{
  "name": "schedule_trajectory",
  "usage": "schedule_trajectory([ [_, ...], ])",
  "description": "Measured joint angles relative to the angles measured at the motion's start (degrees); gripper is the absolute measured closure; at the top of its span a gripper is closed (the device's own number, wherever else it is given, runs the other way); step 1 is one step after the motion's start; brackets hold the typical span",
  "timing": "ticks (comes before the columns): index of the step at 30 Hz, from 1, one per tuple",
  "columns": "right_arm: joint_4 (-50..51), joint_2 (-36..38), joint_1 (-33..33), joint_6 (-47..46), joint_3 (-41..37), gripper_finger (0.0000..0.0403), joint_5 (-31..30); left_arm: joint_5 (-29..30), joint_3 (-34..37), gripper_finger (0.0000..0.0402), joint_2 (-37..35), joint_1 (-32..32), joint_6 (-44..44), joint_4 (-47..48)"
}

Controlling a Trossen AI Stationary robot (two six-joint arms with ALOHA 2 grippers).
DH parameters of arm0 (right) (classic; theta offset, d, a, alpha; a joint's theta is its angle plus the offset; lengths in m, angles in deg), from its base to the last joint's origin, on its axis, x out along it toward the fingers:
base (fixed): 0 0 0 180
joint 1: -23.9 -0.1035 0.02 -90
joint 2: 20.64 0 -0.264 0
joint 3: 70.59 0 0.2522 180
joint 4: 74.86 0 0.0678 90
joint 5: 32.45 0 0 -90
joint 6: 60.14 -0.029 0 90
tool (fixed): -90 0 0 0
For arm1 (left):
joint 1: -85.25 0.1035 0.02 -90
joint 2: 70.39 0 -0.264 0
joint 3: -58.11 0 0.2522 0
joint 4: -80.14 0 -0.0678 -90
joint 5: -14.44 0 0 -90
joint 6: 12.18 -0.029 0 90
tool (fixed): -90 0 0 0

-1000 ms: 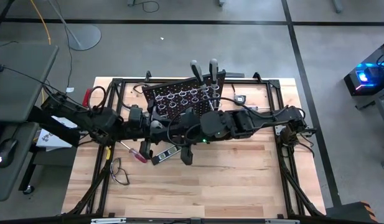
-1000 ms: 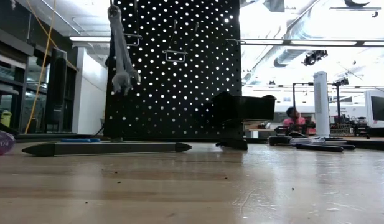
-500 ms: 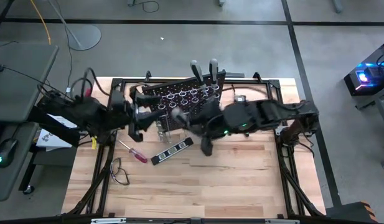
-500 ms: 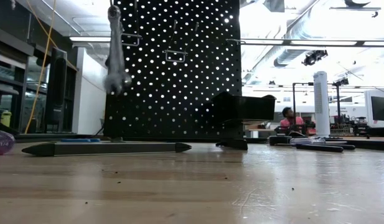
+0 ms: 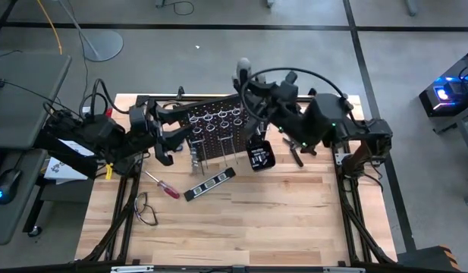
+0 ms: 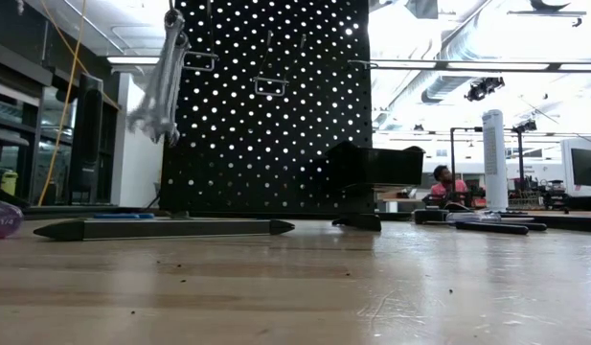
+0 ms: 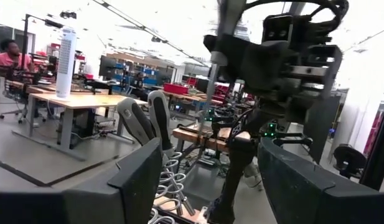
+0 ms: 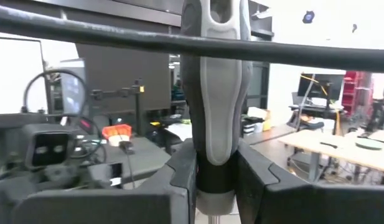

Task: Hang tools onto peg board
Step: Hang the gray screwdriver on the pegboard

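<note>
The black peg board stands at the table's far middle. Silver wrenches hang by their top ends from a hook high on its left side and are swung out to the left. My left gripper is open just left of the board, with nothing between its fingers. My right gripper is up over the board's far right corner, shut on a grey/black-handled screwdriver. In the left wrist view two grey handles stand in the board's silver rings. My right gripper pinches the screwdriver's handle at its dark lower part, just above the metal shaft, between its two fingers. The fingers come roughly level from the table's right and lie across the handle. The screwdriver is lifted clear, its grey handle reaching past the fingers.
On the wood near the board lie a red-handled screwdriver, a long black bar and clear safety glasses. A small black box sits below the board's right end, with dark tools beside it. The near half of the table is bare wood.
My left gripper has opened, let go of the wrenches and drawn back toward the table's left; the wrenches now swing from their hook. My right gripper has risen from the table's middle toward the far edge, tipping from pointing down to about level, carrying the screwdriver.
</note>
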Motion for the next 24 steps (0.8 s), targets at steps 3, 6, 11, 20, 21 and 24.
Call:
schedule_trajectory([
  [3,1.2,-0.5,1.5,-2.5,0.0,0.0347,0.7,0.0,0.0,0.0163,0.1,-0.1,0.2,-0.5],
  [6,1.9,-1.3,2.9,-4.5,-0.5,0.0347,1.6,0.1,0.0,0.0163,0.0,-0.6,-1.3,-1.6],
  [11,2.7,-1.7,4.7,-6.2,-2.6,0.0347,1.2,0.2,0.0,0.0163,0.0,-1.5,-4.9,-5.9],
  [20,5.3,-1.6,5.0,-7.3,-2.7,0.0347,0.3,1.9,0.0,0.0163,0.0,-2.3,-7.2,-7.5],
  [21,5.7,-1.6,5.0,-8.0,-2.7,0.0347,0.3,2.0,0.0,0.0163,0.0,-2.3,-7.2,-7.5],
  [24,8.3,-1.5,5.0,-10.7,-2.7,0.0347,0.2,2.0,0.0,0.0163,0.0,-2.3,-7.2,-7.5],
])
